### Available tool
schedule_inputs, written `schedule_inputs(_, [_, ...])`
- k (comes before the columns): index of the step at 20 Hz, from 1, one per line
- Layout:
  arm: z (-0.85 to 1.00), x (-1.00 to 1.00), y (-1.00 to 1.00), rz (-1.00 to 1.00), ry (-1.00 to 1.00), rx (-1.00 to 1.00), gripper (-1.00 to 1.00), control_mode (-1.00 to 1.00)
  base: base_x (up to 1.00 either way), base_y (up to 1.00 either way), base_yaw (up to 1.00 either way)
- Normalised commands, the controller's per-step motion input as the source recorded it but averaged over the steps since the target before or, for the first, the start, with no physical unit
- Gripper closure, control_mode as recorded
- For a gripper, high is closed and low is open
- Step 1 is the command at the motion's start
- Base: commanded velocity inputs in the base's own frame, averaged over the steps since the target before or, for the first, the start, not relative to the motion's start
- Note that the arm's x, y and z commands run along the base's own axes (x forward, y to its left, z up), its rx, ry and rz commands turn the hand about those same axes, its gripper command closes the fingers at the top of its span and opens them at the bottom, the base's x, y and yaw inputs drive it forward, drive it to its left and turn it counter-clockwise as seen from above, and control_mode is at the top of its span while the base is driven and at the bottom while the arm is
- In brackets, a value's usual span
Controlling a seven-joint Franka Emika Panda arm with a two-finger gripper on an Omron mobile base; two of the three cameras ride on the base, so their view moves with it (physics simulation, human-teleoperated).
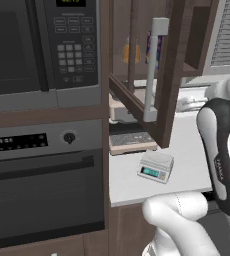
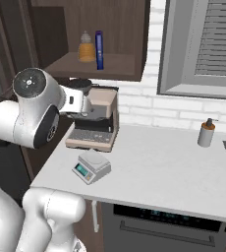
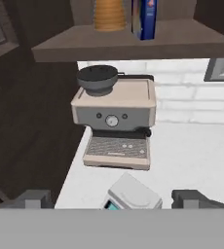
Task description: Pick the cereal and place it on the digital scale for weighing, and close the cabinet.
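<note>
Scale point(image 3: 132, 193) below gripper point(image 3: 116, 198), cereal point(image 3: 148, 18) shelved.

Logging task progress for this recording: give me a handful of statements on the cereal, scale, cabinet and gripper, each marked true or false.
1. The cereal stands upright on the cabinet shelf beside the orange bottle. True.
2. The digital scale already carries the cereal. False: its platform is bare.
3. The cabinet door is shut. False: it hangs open, with its silver bar handle swung out over the counter.
4. The digital scale sits on the counter in front of the beige coffee machine. True.
5. The gripper grips the cereal. False: its fingers are spread apart with nothing between them, above the digital scale.
</note>
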Motion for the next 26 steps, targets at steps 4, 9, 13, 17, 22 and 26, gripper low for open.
schedule_inputs(4, [0.91,-0.46,-0.32,0.0,-0.5,0.02,-1.0,-1.0,0.0,0.0,0.0])
schedule_inputs(9, [0.98,-0.1,-0.16,0.0,-0.16,0.0,-1.0,-1.0,0.0,0.0,0.0])
schedule_inputs(13, [0.89,0.0,-0.11,0.0,-0.01,0.0,-1.0,-1.0,0.0,0.0,0.0])
schedule_inputs(17, [0.28,0.16,0.0,0.0,0.05,-0.01,-1.0,-1.0,0.0,0.0,0.0])
schedule_inputs(22, [-0.23,0.27,0.0,0.0,0.04,-0.05,-1.0,-1.0,0.0,0.0,0.0])
schedule_inputs(26, [-0.29,0.77,0.0,0.0,0.01,-0.03,-1.0,-1.0,0.0,0.0,0.0])
